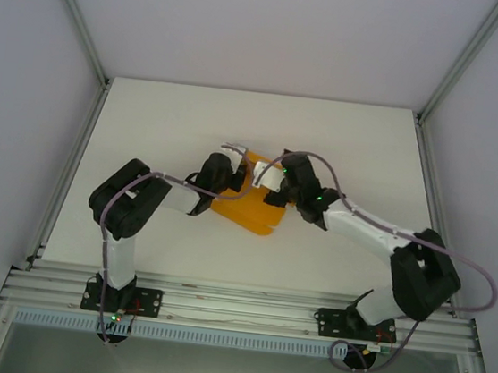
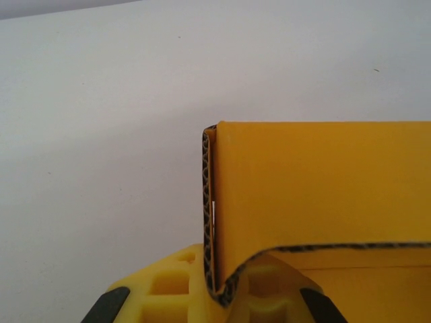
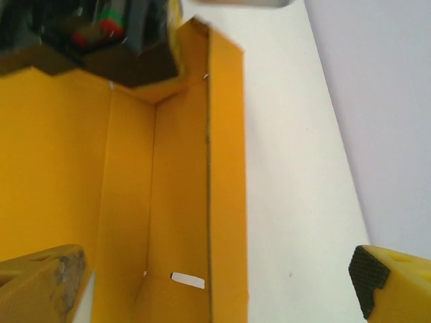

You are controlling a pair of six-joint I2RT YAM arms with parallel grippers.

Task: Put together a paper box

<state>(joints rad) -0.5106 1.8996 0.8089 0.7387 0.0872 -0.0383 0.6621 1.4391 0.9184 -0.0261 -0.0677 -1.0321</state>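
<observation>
Paper box, made of orange-yellow card and partly folded, is seen at the middle of the white table, between the two arms. Much of it is covered by the grippers in the top view. From what shows, its long axis is judged to run from the far side toward the near edge, slanted a little to the right, though this cannot be fixed with certainty. Its open side is turned upward. In the right wrist view, raised walls meet at an inner corner, with the floor panel beside them.

The left gripper is placed at the box's left far corner. In the left wrist view its black pads are nearly closed. A folded, double-thickness wall corner stands between them and is pinched. The right gripper is placed at the right side. Its fingers are parted, one over the box floor and one out over the bare table, so that the long wall is straddled but not held.

Several risks are judged from this. With only one wall clamped, a folded wall could spring back flat once support is withdrawn. If one jaw is closed off-centre, the thin card could be creased or the fold crushed. The light box could be pushed across the smooth table by a one-sided press. The two grippers are close together, so contact between them is possible.
</observation>
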